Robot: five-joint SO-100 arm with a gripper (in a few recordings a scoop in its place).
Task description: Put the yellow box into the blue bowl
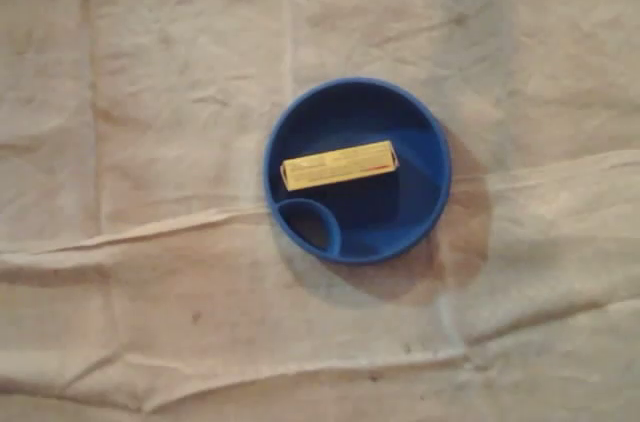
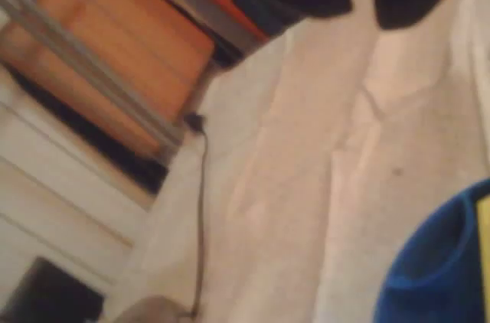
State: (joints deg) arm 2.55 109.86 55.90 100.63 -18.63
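The yellow box lies flat inside the blue bowl, just above its small inner compartment; the bowl sits on a creased pale cloth

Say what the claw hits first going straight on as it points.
Most likely the claw meets bare cloth; the blue bowl sits off at the wrist view's lower right. Depth is unclear.

No readable text; yellow box print too blurred.

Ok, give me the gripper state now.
Gripper: blurred dark fingers, open or shut cannot be told; yellow box lies in the blue bowl.
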